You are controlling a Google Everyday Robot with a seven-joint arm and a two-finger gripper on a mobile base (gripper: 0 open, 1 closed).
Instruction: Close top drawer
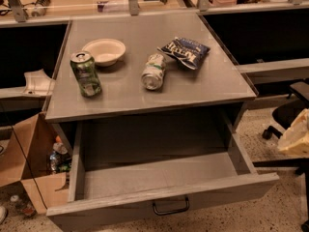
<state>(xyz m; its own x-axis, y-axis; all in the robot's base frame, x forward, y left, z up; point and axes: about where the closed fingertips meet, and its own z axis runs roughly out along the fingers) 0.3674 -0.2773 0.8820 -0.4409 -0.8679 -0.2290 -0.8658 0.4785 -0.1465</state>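
Observation:
The top drawer point(120, 208) of the grey cabinet is pulled far out toward me. Its flat front carries one small dark loop handle point(171, 207). Its deep grey-walled tray point(154, 175) is empty. My gripper point(295, 138) shows as a pale cream shape at the right edge of the camera view. It is beside the drawer's right front corner, apart from it and a little above it. It touches nothing that I can see.
On the cabinet top point(203, 88) are a white bowl point(104, 50), an upright green can point(86, 73), a can lying on its side point(153, 71) and a blue snack bag point(185, 52). A cardboard box point(34, 173) stands left, a black office chair point(287, 112) right.

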